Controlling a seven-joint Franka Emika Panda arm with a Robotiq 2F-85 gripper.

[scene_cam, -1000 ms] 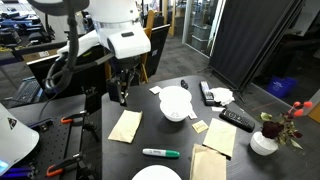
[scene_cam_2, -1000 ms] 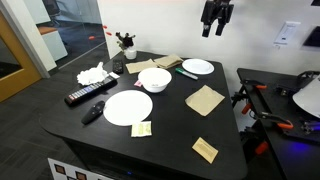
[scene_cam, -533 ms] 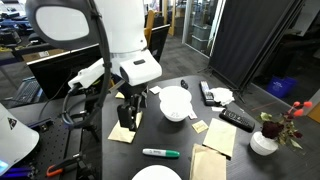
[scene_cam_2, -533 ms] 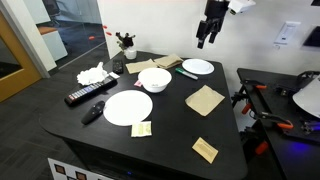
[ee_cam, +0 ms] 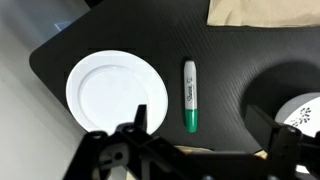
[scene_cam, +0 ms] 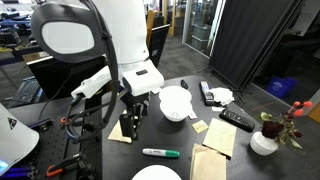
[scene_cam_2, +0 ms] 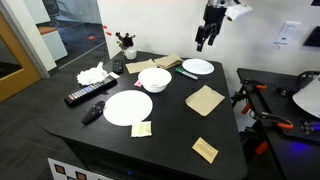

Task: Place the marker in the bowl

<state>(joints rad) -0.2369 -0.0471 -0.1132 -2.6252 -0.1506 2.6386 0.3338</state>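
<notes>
The marker [ee_cam: 189,95] lies flat near the table [scene_cam: 160,132] edge, just beside the plate [ee_cam: 115,93] and apart from the bowl [scene_cam: 175,103]. The gripper [scene_cam: 128,122] hovers above it, jaws spread. It is better to descend straight and close across the barrel's middle.

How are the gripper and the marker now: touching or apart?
Apart. In an exterior view the gripper hangs high above the table; the wrist view shows the marker lying flat on it.

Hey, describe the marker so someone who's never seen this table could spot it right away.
On the black table, look beside the flat white plate at the edge. The marker lies there: slim, white-barrelled, green-capped, unlike the chunky black remote.
</notes>
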